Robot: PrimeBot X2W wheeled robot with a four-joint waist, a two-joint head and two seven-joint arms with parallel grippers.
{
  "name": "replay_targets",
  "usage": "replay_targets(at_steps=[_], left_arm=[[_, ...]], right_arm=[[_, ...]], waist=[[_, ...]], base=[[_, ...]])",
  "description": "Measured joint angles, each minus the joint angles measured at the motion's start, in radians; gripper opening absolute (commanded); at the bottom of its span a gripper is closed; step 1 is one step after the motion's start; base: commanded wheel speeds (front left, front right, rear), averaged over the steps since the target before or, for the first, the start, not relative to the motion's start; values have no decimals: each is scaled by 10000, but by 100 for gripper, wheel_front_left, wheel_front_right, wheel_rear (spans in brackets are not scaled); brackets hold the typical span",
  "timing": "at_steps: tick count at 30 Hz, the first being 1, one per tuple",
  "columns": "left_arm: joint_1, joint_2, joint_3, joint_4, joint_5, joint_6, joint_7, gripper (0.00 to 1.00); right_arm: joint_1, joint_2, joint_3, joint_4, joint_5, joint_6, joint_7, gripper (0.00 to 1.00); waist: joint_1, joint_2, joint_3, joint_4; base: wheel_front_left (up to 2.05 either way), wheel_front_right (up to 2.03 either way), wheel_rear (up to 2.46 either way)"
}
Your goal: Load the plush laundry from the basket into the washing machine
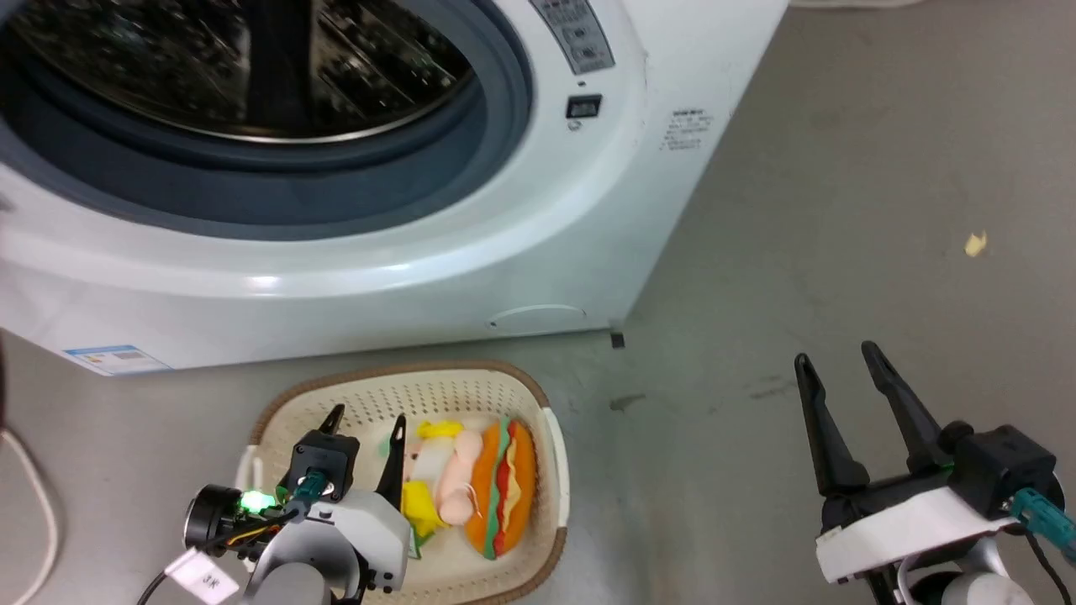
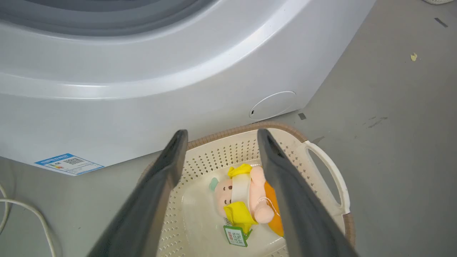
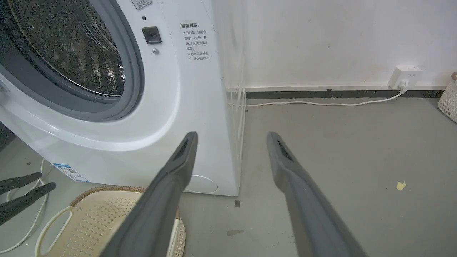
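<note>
Room: a grey floor (image 1: 841, 210), smooth but scuffed and stained, with a small yellow scrap (image 1: 974, 244) lying on it. Behind is a pale wall (image 3: 321, 43) with a white socket (image 3: 405, 73) and a cable running along the skirting.
Washing machine (image 1: 336, 277): a glossy white front-loader with a curved front, standing on the floor. Its round mouth is open, ringed by a grey rubber seal (image 1: 252, 185), with a shiny perforated steel drum (image 1: 252, 67) inside.
Basket (image 1: 437, 382): cream plastic with rounded corners, walls full of small holes, a brown woven-looking rim and loop handles. It sits on the floor just in front of the machine.
Plush laundry (image 1: 479, 491): lies in the bottom of the basket. It is a soft orange hot dog with green, red and yellow layers, beside a pale pink figure with yellow parts and a green tag.
Left gripper (image 1: 367, 414): its fingers are spread with nothing between them, poised over the basket above the toys. Whether it touches them is unclear.
Right gripper (image 1: 836, 353): its fingers are also apart and empty, over bare floor well to the right of the basket.
Done: seemingly only the approach; no toy is gripped.
Left: grasping the bundle, lifting it, carrying it up into the drum and letting go.
</note>
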Motion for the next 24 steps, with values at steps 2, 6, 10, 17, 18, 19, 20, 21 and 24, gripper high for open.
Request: replay_targets(at_steps=[2,6,10,17,18,19,20,21,24], left_arm=[[-263,119,-167,560,33,-105,40,100],[-611,299,-259,1258,61,-117,136,100],[-863,424,-286,1799,58,-115,290,100],[-1546,694,-472,2926,-15,-144,445,100],[-1628,736,-508,3045,-19,-173,445,100],[-1702,790,-562,3152,-13,-196,431,100],[-1758,861,-616,3254,-10,-217,389,100],[-1815,917,-675,3373,-6,-222,385,100],[-2011,1024,-823,3741,-8,-284,387,100]], right_arm=[[-83,0,42,-46,171,0,-81,100],[-117,0,148,-92,309,0,-163,100],[-169,0,199,-167,431,0,-211,100],[-346,0,261,-257,681,0,-380,100],[-369,0,270,-261,715,0,-408,100],[-416,0,290,-261,742,0,-433,100],[-477,0,311,-263,786,0,-443,100],[-526,0,337,-268,817,0,-476,100],[-564,0,454,-263,880,0,-518,100]], waist=[[0,0,266,-152],[0,0,636,-355],[0,1,918,-505],[0,0,1698,-808],[0,0,1795,-839],[0,0,1885,-872],[0,0,1970,-908],[0,0,2055,-944],[0,1,2319,-1035]], base=[[0,0,0],[0,0,0],[0,0,0],[0,0,0],[0,0,0],[0,0,0],[0,0,0],[0,0,0],[0,0,0]])
